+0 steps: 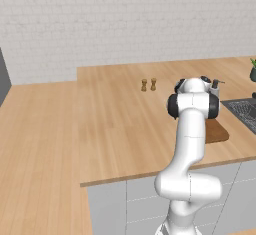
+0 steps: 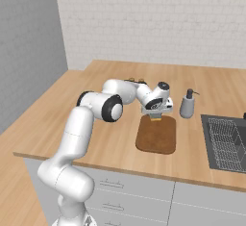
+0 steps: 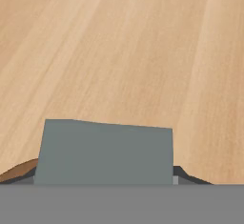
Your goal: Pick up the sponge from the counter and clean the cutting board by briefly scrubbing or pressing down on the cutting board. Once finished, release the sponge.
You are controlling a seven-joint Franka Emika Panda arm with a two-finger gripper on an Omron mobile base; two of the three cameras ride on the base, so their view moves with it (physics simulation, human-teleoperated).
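Pale grey cabinet fronts (image 2: 144, 191) run along the bottom of the right base view, under the desk (image 2: 96, 138), a broad worktop of light wood planks. At centre lies the cutting board (image 2: 156, 136), a flat dark-brown slab with rounded corners. The pincer (image 2: 155, 116) hangs over its far end with the sponge (image 2: 154, 119) between its tips, a yellow edge showing; whether it is clenched or released I cannot tell. In the hand view the sponge's grey-blue face sits lower centre. Behind stands a white brick wall (image 2: 158, 18).
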